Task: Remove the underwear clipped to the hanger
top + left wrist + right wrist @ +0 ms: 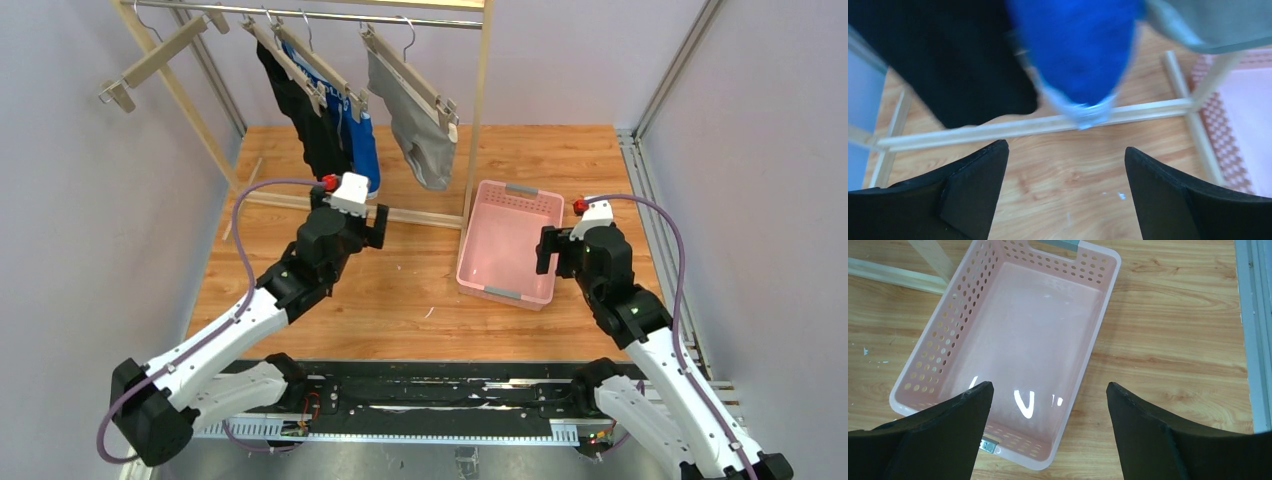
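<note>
Your left claw (1066, 151) gapes over the wooden counter (400, 290), near the bright blue fabric briefs (362, 148) clipped between plain black briefs (315, 130) and plain grey briefs (425, 145); your right claw (1049, 389) gapes above the pink plastic basket (944, 339).

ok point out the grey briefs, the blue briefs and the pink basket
grey briefs (422, 142) top external view, middle of the fabric
blue briefs (1078, 50) left wrist view, hanging lower fabric
pink basket (505, 245) top external view, bare floor
</note>
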Robot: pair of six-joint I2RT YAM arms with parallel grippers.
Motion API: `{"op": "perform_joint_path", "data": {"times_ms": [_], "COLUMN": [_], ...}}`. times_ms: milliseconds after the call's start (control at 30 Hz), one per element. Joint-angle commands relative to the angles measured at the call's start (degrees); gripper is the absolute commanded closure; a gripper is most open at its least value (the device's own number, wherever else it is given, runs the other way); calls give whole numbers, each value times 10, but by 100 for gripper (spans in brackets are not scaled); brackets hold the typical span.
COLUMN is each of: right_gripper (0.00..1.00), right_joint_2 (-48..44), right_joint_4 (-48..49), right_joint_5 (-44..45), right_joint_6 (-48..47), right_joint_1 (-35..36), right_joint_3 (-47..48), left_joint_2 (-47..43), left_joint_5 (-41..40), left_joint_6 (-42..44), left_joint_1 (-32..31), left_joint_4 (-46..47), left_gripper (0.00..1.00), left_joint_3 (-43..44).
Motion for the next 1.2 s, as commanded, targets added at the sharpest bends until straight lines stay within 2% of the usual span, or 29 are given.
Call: {"op": "perform_joint_path", "data": {"times_ms": [0,167,333,533,767,867,1000,1100,1167], "right_gripper": [14,14,14,14,14,14,14,14,14], "right_joint_2": [-19,-29,-28,-4,12,11,12,8,4], "right_joint_4": [22,37,58,77,83,78,64,59,57], "right_joint_5": [-24,-23,-28,-47,-65,-68,-73,-77,-78], "right_joint_6": [-18,-26,-24,-24,-14,-14,-15,-14,-13], "right_joint_1": [11,11,11,11,11,12,12,12,12], "right_joint_3": [-16,-21,-25,-24,-15,-11,-3,-2,-1], "left_joint_2": [46,90,115,105,144,188,221,223,226], "left_joint_5": [-65,-10,74,91,-14,-106,-209,-218,-171], "left_joint_6": [28,6,-10,25,96,148,245,280,235], "left_joint_1": [-86,-136,-139,-139,-139,-139,-138,-127,-80], "left_joint_4": [-53,-94,-163,-230,-296,-321,-306,-285,-313], "left_gripper": [2,2,2,2,2,2,2,2,2], "left_joint_3": [70,173,319,484,686,759,791,792,808]}}
